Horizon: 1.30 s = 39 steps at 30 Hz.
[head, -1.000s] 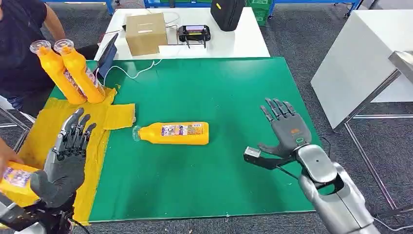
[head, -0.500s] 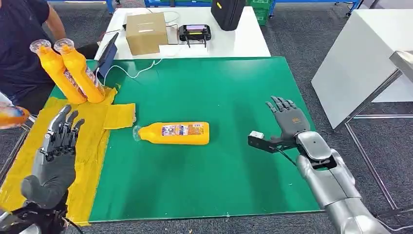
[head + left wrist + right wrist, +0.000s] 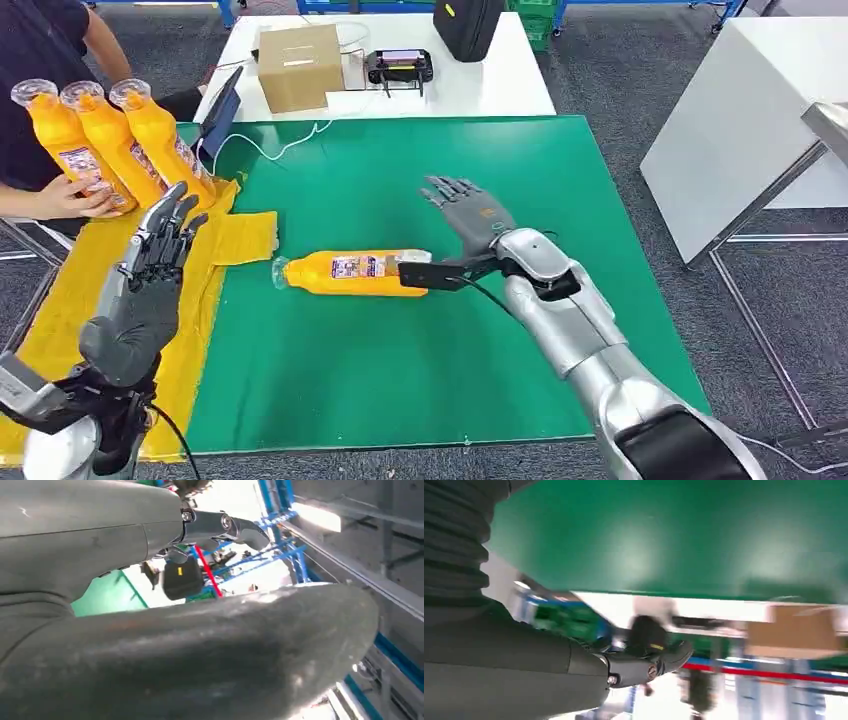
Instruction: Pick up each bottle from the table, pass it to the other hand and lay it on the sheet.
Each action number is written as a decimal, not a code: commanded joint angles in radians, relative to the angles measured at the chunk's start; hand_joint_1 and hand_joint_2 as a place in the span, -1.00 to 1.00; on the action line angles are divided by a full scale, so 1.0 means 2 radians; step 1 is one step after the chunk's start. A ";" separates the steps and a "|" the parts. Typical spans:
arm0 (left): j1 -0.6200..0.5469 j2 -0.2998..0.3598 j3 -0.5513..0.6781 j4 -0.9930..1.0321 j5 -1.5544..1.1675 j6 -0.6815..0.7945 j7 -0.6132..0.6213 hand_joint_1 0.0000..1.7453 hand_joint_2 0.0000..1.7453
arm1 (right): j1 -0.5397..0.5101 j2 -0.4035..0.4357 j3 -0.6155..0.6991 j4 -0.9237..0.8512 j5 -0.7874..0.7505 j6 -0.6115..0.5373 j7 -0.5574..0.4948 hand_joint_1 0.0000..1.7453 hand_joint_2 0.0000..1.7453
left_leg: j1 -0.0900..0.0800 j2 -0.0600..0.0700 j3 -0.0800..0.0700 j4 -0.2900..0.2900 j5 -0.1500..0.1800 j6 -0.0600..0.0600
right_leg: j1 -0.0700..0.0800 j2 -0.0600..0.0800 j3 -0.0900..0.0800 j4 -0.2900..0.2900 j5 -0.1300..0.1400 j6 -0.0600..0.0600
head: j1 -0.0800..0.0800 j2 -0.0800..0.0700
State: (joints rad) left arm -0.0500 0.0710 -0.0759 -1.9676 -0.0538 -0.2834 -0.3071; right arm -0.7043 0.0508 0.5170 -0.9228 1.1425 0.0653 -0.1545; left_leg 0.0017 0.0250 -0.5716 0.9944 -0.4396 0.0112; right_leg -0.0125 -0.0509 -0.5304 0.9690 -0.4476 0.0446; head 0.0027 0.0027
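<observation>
Right hand (image 3: 468, 215) hovers over the green tabletop (image 3: 400, 360) with its dark fingers spread and nothing in them, just beside the base end of the lying bottle (image 3: 350, 272). A black bracket at the wrist overlaps that base end, so whether anything touches the bottle cannot be told. The bottle is smooth orange plastic, lying on its side on the green surface near the yellow sheet (image 3: 80, 270), its clear cap pointing toward the sheet and a printed label on its flank.

Left hand (image 3: 140, 300) is raised over the sheet, fingers apart and pointing upward, holding nothing. The sheet is a wrinkled yellow cloth, partly hidden behind this hand and cut off at the picture's edge.

Three more orange bottles (image 3: 100, 150) stand leaning in a row at the sheet's far end; a person's hand (image 3: 70, 197) rests against the outermost one.

Beyond the green surface, a white table carries a cardboard box (image 3: 298, 66), a black controller (image 3: 400, 68) and a black bag (image 3: 465, 27) cut off at the top.

Both wrist views are blurred; the right one shows green surface and the box only as smears.
</observation>
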 commanded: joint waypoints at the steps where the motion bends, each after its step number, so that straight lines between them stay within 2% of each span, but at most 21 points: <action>1: -0.033 0.015 -0.029 0.040 -0.002 -0.002 0.002 -1.00 -1.00 | -0.053 0.041 0.127 0.063 -0.014 0.036 0.028 -1.00 1.00 | 0.000 0.000 0.000 0.000 0.000 0.000 | 0.000 0.002 -0.001 0.000 0.000 -0.001 | 0.000 0.000; 12: -0.030 0.012 -0.025 0.043 0.001 -0.005 -0.001 -1.00 -1.00 | -0.056 0.037 0.130 0.076 -0.026 0.039 0.033 -1.00 1.00 | 0.000 -0.001 -0.001 0.001 0.000 0.000 | 0.000 0.001 -0.001 0.000 0.000 -0.001 | 0.000 0.000; 18: -0.048 0.006 -0.038 0.063 0.010 -0.016 0.010 -1.00 -1.00 | -0.051 0.026 0.138 0.097 -0.044 0.050 0.035 -1.00 1.00 | 0.000 -0.002 -0.001 0.000 0.001 0.000 | 0.000 0.000 -0.001 0.000 0.000 -0.001 | 0.000 0.000; 39: -0.072 0.001 -0.047 0.085 0.019 -0.017 0.015 -1.00 -1.00 | -0.057 0.017 0.163 0.112 -0.057 0.060 0.030 -1.00 1.00 | 0.000 -0.002 -0.001 0.001 0.000 0.000 | 0.000 0.001 -0.001 0.000 0.000 -0.001 | 0.000 0.000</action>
State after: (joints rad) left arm -0.1441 0.0805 -0.1400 -1.8723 -0.0172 -0.3143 -0.2785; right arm -0.7573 0.1064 0.7836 -0.7759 1.0292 0.1762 -0.0870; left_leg 0.0011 0.0248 -0.5736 0.9947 -0.4394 0.0112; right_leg -0.0133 -0.0512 -0.5334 0.9690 -0.4475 0.0446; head 0.0027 0.0027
